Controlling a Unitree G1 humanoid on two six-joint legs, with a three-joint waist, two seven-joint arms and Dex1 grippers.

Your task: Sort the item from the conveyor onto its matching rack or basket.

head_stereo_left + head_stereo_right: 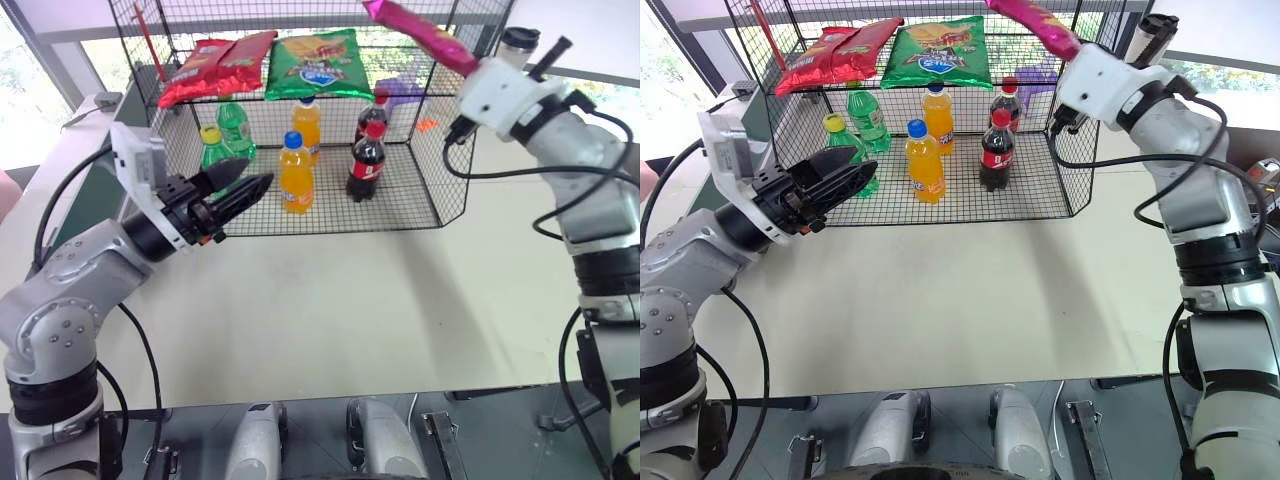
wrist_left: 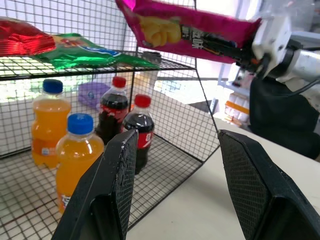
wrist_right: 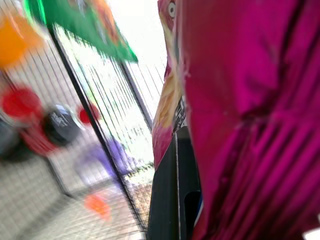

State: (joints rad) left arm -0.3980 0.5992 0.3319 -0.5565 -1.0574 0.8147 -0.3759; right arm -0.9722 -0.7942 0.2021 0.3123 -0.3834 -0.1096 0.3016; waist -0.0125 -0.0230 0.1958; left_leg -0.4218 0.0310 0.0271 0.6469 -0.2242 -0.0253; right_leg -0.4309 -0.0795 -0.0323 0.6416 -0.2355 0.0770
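Carrying the pink crisp bag to the wire rack, place step

My R gripper is clamped on the bag's end; bag sticks out ahead of it, up over the rack's top tier at the corner, not yet resting on the mesh. L gripper holds nothing, jaws apart, low by the lower tier w/ the bottles. Next, I'd say: push on over the free mesh just past my fingers, beside the green bag, lower it flat, then let go
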